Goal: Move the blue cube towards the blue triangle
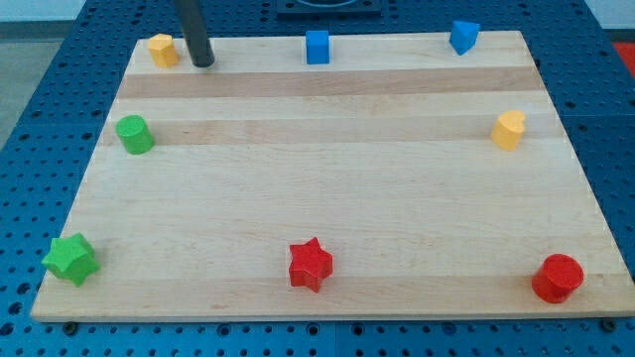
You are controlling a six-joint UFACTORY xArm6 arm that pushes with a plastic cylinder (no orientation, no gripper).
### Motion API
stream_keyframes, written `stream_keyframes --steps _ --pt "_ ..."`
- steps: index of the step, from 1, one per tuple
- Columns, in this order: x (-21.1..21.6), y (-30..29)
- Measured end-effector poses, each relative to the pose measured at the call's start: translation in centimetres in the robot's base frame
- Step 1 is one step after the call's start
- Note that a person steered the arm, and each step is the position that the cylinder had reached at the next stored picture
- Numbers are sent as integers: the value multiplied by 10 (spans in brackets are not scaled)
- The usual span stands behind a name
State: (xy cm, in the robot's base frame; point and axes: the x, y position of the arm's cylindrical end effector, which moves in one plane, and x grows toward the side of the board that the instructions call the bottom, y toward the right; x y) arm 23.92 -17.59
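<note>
The blue cube stands at the view's top edge of the wooden board, near the middle. The blue triangle stands at the view's top right, well to the right of the cube. My tip rests on the board at the view's top left, far to the left of the blue cube and just right of a yellow block. It touches no blue block.
A green cylinder is at the left edge, a green star at the bottom left. A red star is at bottom centre, a red cylinder at bottom right, a yellow heart at the right.
</note>
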Motion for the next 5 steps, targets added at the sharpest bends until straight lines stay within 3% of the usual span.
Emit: stream_keyframes --steps 5 --pt "-6 135"
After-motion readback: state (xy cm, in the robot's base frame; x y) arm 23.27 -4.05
